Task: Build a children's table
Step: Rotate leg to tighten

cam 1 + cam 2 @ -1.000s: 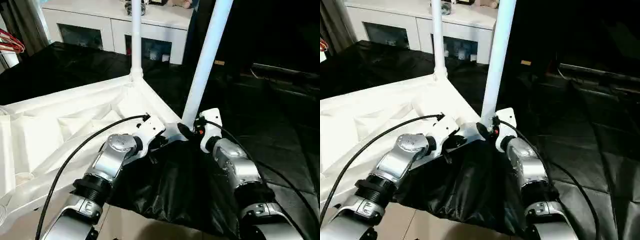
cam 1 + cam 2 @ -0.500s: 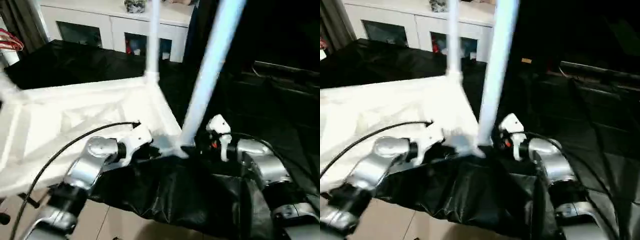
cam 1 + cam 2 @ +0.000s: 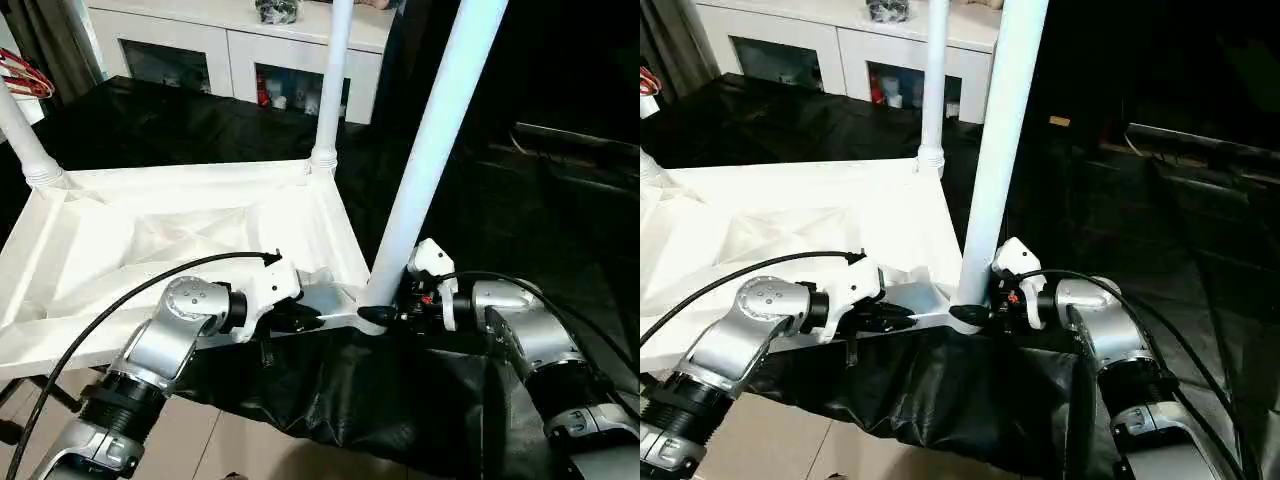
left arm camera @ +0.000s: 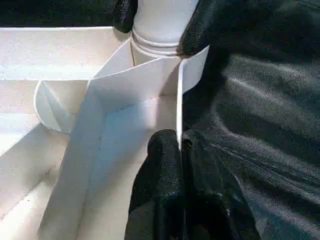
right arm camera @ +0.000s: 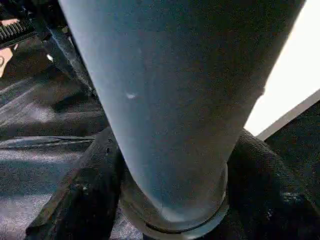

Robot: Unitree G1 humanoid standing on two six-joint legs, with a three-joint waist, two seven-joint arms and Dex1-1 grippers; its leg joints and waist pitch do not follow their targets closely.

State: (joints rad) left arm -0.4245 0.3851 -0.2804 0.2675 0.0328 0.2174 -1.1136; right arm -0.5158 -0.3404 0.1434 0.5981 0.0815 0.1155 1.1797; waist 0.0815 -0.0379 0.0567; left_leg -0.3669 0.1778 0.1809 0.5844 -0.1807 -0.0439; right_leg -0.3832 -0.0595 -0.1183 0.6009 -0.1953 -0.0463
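Note:
The children's table lies upside down, its white ribbed tabletop [image 3: 150,230] resting on black cloth. Three white legs stand up from corner sockets: a near right leg [image 3: 430,150], a far right leg [image 3: 330,90] and a far left leg [image 3: 22,135]. My left gripper [image 3: 305,320] is shut on the tabletop's thin near rim [image 4: 179,100], close to the near right corner. My right gripper [image 3: 385,315] comes in from the right. It is shut on the base of the near right leg [image 5: 175,100], with a black finger [image 5: 85,195] against each side.
A white glass-doored cabinet [image 3: 230,50] stands at the back. Black cloth [image 3: 380,400] hangs over the near edge below both grippers, with pale floor tiles [image 3: 250,450] beneath. Dark covered ground [image 3: 560,200] lies to the right. Red wire items [image 3: 25,85] sit at the far left.
The view has shifted. The tabletop has swung, so its near rim now runs more across and a far left leg shows. My right forearm has come round to the leg's right side.

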